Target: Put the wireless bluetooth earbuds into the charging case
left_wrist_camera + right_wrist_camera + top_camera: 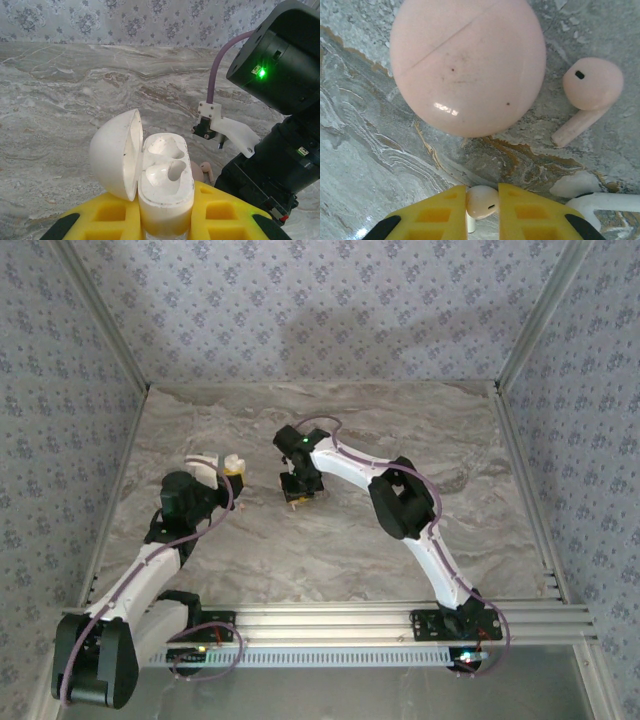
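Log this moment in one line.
left gripper: shut on charging case, lid open | right gripper: shut on earbud | wells: empty

Lab booth: wallpapered walls (pixel 320 300), marble tabletop (pixel 300 560), aluminium rails (pixel 400 620).

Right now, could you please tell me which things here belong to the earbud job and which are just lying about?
Job: white earbud in the right gripper; open white case in the left gripper.
Lying about: closed pink case and pink earbud, on the table.

Pink dome (pixel 467 65) close before right pincer (pixel 481 194), open marble (pixel 440 430) far right
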Robot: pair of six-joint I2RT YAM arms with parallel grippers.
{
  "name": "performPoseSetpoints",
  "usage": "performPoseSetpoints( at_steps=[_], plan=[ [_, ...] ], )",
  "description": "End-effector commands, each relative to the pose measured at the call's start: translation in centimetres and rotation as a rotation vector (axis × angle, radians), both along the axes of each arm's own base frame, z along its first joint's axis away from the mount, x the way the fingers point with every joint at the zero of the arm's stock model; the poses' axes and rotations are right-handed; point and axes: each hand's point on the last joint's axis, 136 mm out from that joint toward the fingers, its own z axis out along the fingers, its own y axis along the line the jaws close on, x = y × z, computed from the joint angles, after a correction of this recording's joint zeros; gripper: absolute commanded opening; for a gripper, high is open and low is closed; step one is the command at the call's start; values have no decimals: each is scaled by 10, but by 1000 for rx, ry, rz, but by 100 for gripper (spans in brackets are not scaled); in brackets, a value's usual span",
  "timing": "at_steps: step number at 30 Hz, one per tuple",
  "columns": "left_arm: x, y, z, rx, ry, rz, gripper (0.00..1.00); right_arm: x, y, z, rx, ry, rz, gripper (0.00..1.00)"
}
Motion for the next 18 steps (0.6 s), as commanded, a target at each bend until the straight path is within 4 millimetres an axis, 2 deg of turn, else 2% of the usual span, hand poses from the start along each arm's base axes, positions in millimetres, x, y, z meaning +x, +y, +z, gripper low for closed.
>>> performPoseSetpoints(
  at_steps=[1,9,15,18],
  plan=[
    [-4,-5,0,-3,-23,-44,14,1,-9,5,21,-31,-25,19],
    [-7,-21,-2,-6,-48,-117,14,11,-25,36,208,-162,-99,18],
    [-17,-55,-1,-1,-116,-228,14,11,-46,65,342,-285,-139,17],
    [-18,-72,0,-15,-156,-246,13,5,-65,81,386,-366,-146,17]
  ],
)
